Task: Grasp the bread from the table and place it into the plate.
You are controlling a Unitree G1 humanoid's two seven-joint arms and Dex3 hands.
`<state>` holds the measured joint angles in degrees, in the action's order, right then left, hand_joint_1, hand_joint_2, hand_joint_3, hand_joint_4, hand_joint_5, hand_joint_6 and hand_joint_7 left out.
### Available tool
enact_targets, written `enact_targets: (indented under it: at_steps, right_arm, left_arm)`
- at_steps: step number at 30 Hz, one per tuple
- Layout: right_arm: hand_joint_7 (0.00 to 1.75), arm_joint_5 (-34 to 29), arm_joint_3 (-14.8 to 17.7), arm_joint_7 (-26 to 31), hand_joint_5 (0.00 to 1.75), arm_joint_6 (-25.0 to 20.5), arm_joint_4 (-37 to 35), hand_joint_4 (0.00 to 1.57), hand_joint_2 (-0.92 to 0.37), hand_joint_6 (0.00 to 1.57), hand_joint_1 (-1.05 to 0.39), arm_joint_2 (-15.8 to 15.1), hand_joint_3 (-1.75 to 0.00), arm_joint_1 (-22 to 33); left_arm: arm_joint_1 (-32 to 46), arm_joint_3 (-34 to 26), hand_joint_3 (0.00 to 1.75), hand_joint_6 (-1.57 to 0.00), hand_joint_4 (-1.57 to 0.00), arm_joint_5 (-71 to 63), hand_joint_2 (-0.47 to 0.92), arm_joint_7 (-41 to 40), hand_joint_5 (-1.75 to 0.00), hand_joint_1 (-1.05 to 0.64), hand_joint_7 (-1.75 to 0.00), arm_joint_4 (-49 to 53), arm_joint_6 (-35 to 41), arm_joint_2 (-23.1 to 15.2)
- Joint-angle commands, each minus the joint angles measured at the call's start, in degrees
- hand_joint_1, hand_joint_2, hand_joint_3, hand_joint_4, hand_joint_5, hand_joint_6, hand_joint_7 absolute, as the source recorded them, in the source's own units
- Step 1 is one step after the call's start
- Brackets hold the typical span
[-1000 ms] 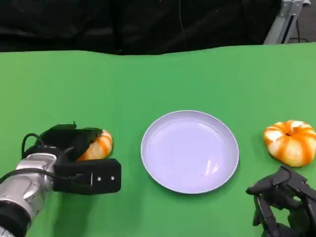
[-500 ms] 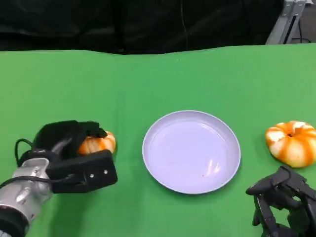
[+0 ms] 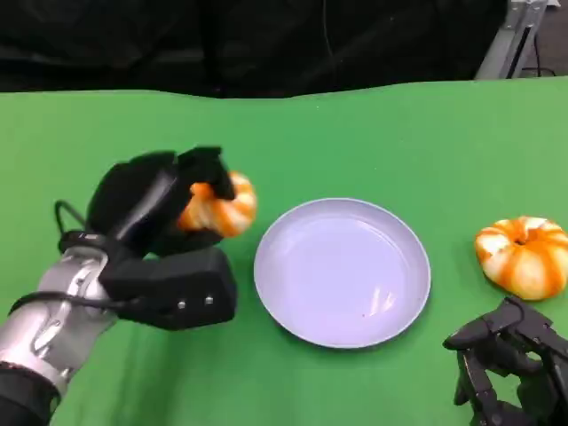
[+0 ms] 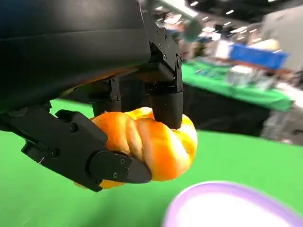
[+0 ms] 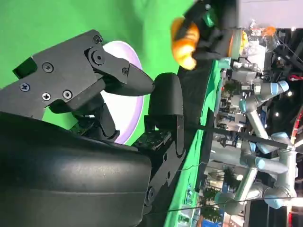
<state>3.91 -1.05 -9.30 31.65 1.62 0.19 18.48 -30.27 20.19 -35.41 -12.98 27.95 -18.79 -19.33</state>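
While two orange-and-white breads and one plate are sitting in view, the left hand [image 3: 155, 209] is hovering above the green surface [image 3: 373, 133], just left of the plate [image 3: 343, 271]. Its silver forearm is reaching up from the lower left corner, and its black fingers [image 4: 165, 101] are clamping the held bread [image 3: 220, 206] from above and below, lifting it clear of the surface. That bread is a twisted, glossy bun, deep orange with pale bands, rounded like a small pumpkin. Round and pale lilac, the plate is lying near the middle with nothing in it. Further right, the second bread [image 3: 524, 256] is resting on the surface, well apart from the plate. At the lower right, the right hand [image 3: 508, 364] is waiting low, its fingers curling inward around nothing.
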Motion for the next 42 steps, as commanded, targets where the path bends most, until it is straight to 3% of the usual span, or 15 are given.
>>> enact_targets:
  at_steps: [1,7,14,17,19,22,25,31,33,39,40,41,42]
  right_arm:
    - [1.44,1.11,0.28,-0.22,1.71,-0.52,0.33,0.82,-0.67,0.78,-0.14,-0.57,-0.96,-0.04]
    - [1.44,1.15,0.36,-0.46,1.70,-0.40,0.22,0.82,-0.67,0.78,-0.14,-0.56,-0.96,0.03]
    - [1.45,1.05,0.23,-0.63,1.71,-0.24,0.59,0.81,-0.68,0.77,-0.14,-0.53,-0.96,0.16]
    - [1.45,0.81,0.04,-0.43,1.71,-0.39,0.91,0.81,-0.68,0.76,-0.14,-0.31,-0.96,0.28]
    - [1.45,0.81,-0.06,-0.31,1.71,-0.64,1.12,0.81,-0.68,0.77,-0.14,-0.18,-0.96,0.32]
    - [1.45,0.82,-0.09,-0.27,1.71,-0.72,1.19,0.81,-0.68,0.77,-0.14,-0.17,-0.95,0.34]
    - [1.44,0.23,-0.13,-0.10,1.71,0.68,0.07,0.81,-0.68,0.77,-0.15,-0.07,-0.95,-0.19]
    - [1.44,0.09,-0.13,-0.03,1.72,1.04,-0.21,0.80,-0.68,0.77,-0.15,-0.04,-0.96,-0.30]
    - [1.45,-0.18,-0.41,0.31,1.72,0.80,0.31,0.81,-0.68,0.77,-0.14,0.30,-0.97,0.01]
    - [1.46,-0.57,-0.77,0.80,1.70,0.56,0.74,0.82,-0.66,0.77,-0.13,0.33,-0.99,0.28]
    - [1.46,-0.39,-0.80,0.83,1.71,0.31,0.84,0.82,-0.66,0.76,-0.14,0.35,-1.00,0.29]
    - [1.46,-0.35,-0.79,0.86,1.71,0.26,0.82,0.82,-0.66,0.76,-0.14,0.32,-1.00,0.27]
    - [1.46,-0.34,-0.79,0.89,1.71,0.24,0.80,0.82,-0.66,0.76,-0.14,0.30,-1.00,0.27]
  left_arm:
    - [-0.46,0.31,0.78,-0.74,-0.76,-0.96,0.69,2.91,-1.75,-0.09,-1.58,-6.59,1.17,0.55]
    - [-1.32,2.52,0.83,-0.72,-0.75,-2.76,0.66,5.83,-1.75,-0.09,-1.64,-11.81,1.75,3.53]
    - [-2.72,6.28,0.58,-0.64,-0.73,-6.45,0.67,5.46,-1.75,-0.04,-1.69,-10.13,0.97,7.23]
    - [-3.35,8.62,0.47,-0.74,-0.77,-7.76,0.73,5.88,-1.73,-0.04,-1.54,-7.97,1.04,9.32]
    - [-3.71,9.51,0.31,-0.65,-0.75,-8.73,0.79,5.37,-1.74,-0.04,-1.65,-6.64,0.95,9.94]
    - [-3.89,9.62,0.26,-0.62,-0.75,-9.16,0.81,5.09,-1.75,-0.04,-1.68,-6.02,0.76,10.22]
    - [-4.88,11.24,0.23,-0.64,-0.74,-10.16,0.83,1.70,-1.75,-0.05,-1.66,0.76,-0.70,12.53]
    - [-5.86,11.66,0.21,-0.64,-0.74,-10.32,0.84,-0.07,-1.75,-0.05,-1.65,3.51,-1.88,13.00]
    - [-6.73,12.62,0.18,-0.61,-0.70,-10.61,0.87,-3.36,-1.75,-0.06,-1.65,9.83,-4.38,13.79]
    - [-8.01,14.03,0.04,-0.65,-0.60,-11.48,0.91,-6.29,-1.75,-0.11,-1.48,14.97,-6.50,13.53]
    - [-8.02,14.24,0.04,-0.74,-0.69,-11.58,0.91,-5.36,-1.42,-0.15,-1.12,14.88,-6.26,13.28]
    - [-7.98,14.46,0.05,-0.91,-0.82,-11.62,0.92,-4.15,-0.84,-0.20,-0.59,14.71,-5.96,12.97]
    - [-7.95,14.60,0.09,-0.96,-0.87,-11.64,0.92,-3.35,-0.49,-0.24,-0.32,14.57,-5.76,12.76]
